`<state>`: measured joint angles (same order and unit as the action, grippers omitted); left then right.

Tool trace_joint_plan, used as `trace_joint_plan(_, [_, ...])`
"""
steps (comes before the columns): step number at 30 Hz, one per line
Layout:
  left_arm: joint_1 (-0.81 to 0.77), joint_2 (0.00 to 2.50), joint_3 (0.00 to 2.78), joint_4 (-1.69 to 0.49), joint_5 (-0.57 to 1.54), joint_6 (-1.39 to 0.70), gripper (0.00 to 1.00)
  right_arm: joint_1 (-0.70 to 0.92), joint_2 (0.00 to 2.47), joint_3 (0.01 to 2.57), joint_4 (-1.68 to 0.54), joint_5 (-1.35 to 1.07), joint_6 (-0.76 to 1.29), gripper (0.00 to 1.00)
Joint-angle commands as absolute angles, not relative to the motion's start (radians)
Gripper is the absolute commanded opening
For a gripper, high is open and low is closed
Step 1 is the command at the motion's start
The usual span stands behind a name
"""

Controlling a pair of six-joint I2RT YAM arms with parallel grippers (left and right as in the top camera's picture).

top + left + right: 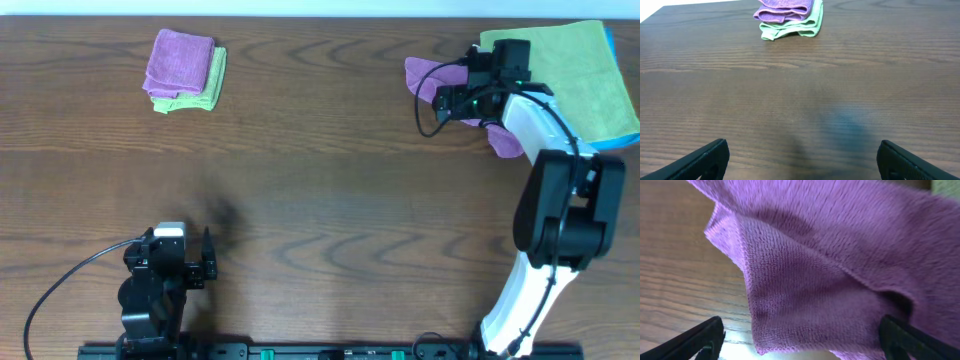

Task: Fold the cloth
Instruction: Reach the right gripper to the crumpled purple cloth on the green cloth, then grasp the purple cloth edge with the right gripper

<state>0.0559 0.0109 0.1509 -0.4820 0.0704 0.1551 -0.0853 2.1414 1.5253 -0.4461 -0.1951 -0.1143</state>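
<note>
2 sets of jaws stood wide open, neither gripping anything. The right jaws hung low over the cloth [424,76], a violet, fuzzy microfibre piece lying rumpled at the far right of the tabletop [320,180], its pile raised in soft folds along a stitched hem. A flat lime-green cloth [590,75] of similar texture lay just beside it; the arm hid their junction. The left jaws hovered at the near left over bare, dark wood grain. At the far left, 1 small folded purple square [180,58] rested on a folded green cloth [213,88].
</note>
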Motion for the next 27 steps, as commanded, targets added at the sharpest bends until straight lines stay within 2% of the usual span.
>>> trace_joint_plan(1, [0.052, 0.004, 0.137, -0.49, 0.06, 0.165, 0.95, -0.078, 2.165, 1.54, -0.447, -0.21, -0.136, 0.93])
trace_joint_plan(3, [0.052, 0.004, 0.137, -0.49, 0.06, 0.165, 0.95, -0.077, 2.172, 1.54, -0.446, -0.208, -0.137, 0.89])
trace_joint_plan(6, [0.052, 0.004, 0.136, -0.49, 0.06, 0.165, 0.95, -0.077, 2.18, 1.54, -0.443, -0.207, -0.136, 0.88])
trace_joint_plan(9, [0.052, 0.004, 0.136, -0.49, 0.06, 0.165, 0.95, -0.077, 2.187, 1.54, -0.439, -0.207, -0.136, 0.77])
trace_joint_plan(18, [0.052, 0.004, 0.137, -0.49, 0.06, 0.165, 0.95, -0.077, 2.215, 1.54, -0.442, -0.207, -0.136, 0.77])
trace_joint_plan(19, [0.052, 0.004, 0.137, -0.49, 0.06, 0.165, 0.95, -0.077, 2.215, 1.54, -0.442, -0.207, -0.136, 0.75])
trace_joint_plan(23, [0.052, 0.004, 0.137, -0.49, 0.06, 0.165, 0.95, -0.077, 2.215, 1.54, -0.44, -0.207, -0.136, 0.52])
trace_joint_plan(26, [0.052, 0.004, 0.137, -0.49, 0.06, 0.165, 0.95, -0.077, 2.215, 1.54, -0.442, -0.207, -0.136, 0.41])
trace_joint_plan(27, [0.052, 0.004, 0.136, -0.49, 0.06, 0.165, 0.95, -0.077, 2.215, 1.54, -0.443, -0.207, -0.136, 0.4])
